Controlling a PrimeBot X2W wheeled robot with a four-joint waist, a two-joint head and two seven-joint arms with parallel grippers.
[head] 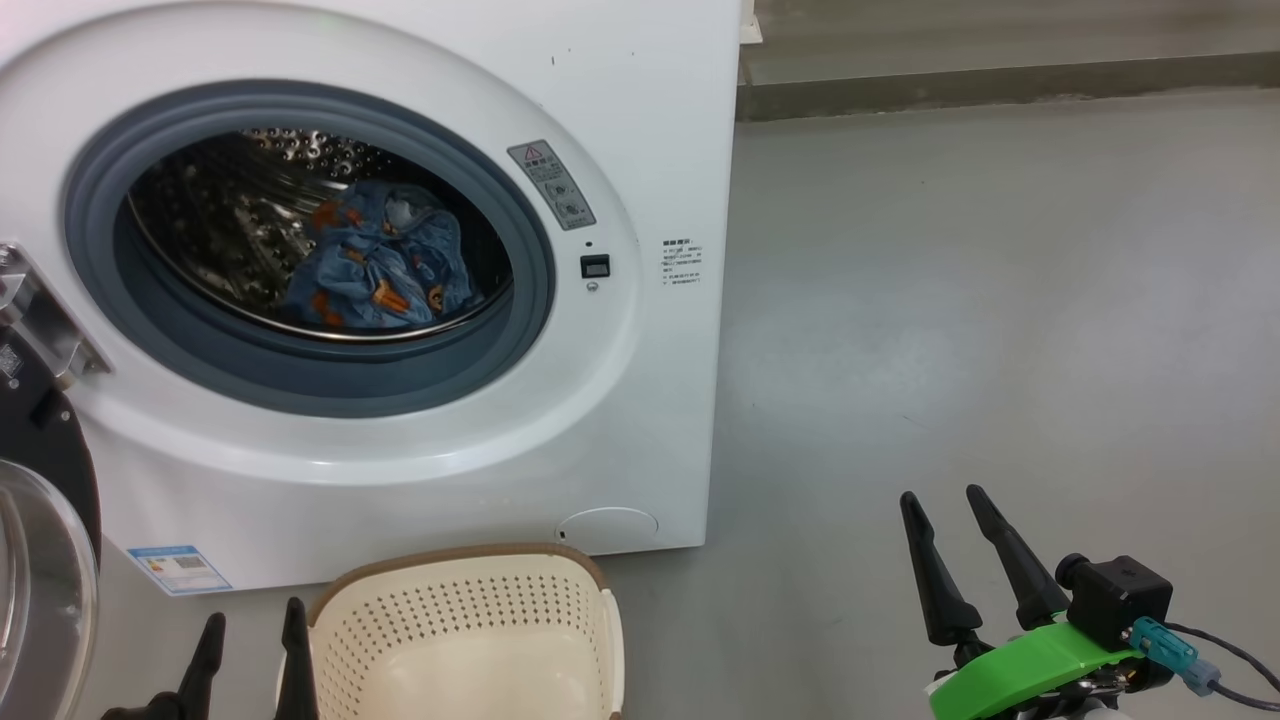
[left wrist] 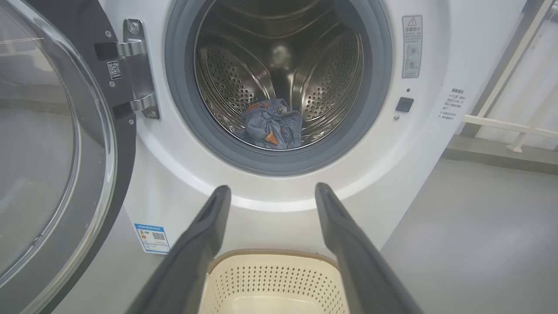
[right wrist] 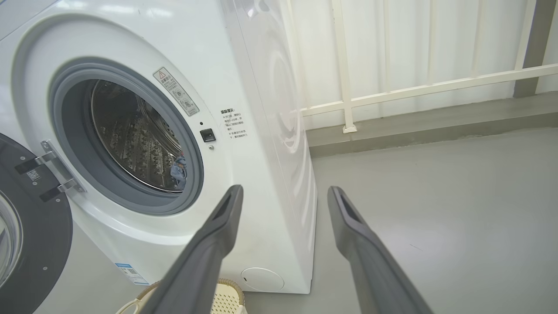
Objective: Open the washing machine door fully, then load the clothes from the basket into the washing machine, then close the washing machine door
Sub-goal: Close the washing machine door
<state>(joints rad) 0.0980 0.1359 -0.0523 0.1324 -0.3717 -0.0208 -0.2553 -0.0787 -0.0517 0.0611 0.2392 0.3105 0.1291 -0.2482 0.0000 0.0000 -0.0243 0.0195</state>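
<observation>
Leftward, door: large round washing machine door point(left wrist: 52, 152), glossy black rim around a bulging clear glass bowl, swung wide on a steel hinge point(left wrist: 135, 69) at the opening's left side; inner face toward the robot, free edge out of frame to the left.
Left pincer: left pincer point(left wrist: 272, 188), two long dark fingers spread wide, nothing between them; pointed at the machine's front, just above the basket's near left corner.
Key relation: door immediately left of the left pincer, hinge axis upright; closing sweep rightward across the opening; left arm judged much the nearer.
Basket: small cream-white perforated plastic basket point(head: 470, 610) with a brown woven-look rim, on the floor just before the machine's foot, below the opening; no fabric in the part visible; clearance under the door's lower rim impossible to tell.
Clothes: soft blue clothes point(head: 380, 260) with orange-brown figures, bundled low in the perforated steel drum point(head: 230, 220), behind the grey rubber ring point(head: 300, 385); none seen draped over the ring.
Machine: big white front-loading washing machine point(head: 660, 150); small dark latch socket point(head: 595, 266) right of the opening.
Right pincer: right pincer point(head: 942, 500), fingers parted, empty, over bare grey floor point(head: 1000, 300), well apart from the door.
Stage: loading judged done; closing not yet done.
</observation>
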